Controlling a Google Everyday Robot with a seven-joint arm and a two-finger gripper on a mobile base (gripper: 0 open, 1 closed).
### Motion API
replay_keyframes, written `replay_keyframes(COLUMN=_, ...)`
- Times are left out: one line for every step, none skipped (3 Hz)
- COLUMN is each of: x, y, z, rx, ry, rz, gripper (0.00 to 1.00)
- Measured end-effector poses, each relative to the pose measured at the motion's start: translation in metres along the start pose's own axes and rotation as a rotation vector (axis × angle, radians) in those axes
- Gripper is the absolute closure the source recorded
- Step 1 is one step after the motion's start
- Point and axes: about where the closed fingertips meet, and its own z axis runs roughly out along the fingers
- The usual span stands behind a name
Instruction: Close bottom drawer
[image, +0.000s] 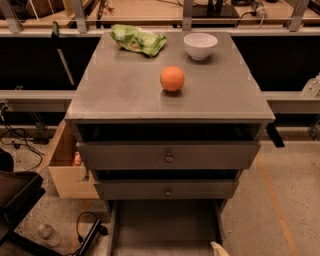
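In the camera view the bottom drawer (165, 225) stands pulled far out under the cabinet (125, 95), below the middle drawer (200, 190) and top drawer (125, 156), which sit much further in. Its plain grey tray runs off the lower edge, so its front panel and knob are out of sight. Only a pale tip of the gripper (218, 249) shows, at the bottom edge by the tray's right wall; whether it is wide or narrow cannot be told. The step looks like the approach, with the push not yet made. The next move calls for meeting the front panel squarely and pressing straight in along the rails.
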Motion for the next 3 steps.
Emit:
replay_keyframes(x=0.014, y=0.008, z=0.023, rx=-0.012, ry=-0.014, rz=0.012, gripper=0.0)
replay_keyframes(x=0.025, y=0.016, z=0.046, rx=-0.033, ry=-0.02, rz=0.024, gripper=0.0)
replay_keyframes(x=0.045, y=0.033, z=0.077, rx=-0.09, ry=0.004, rz=0.045, gripper=0.27)
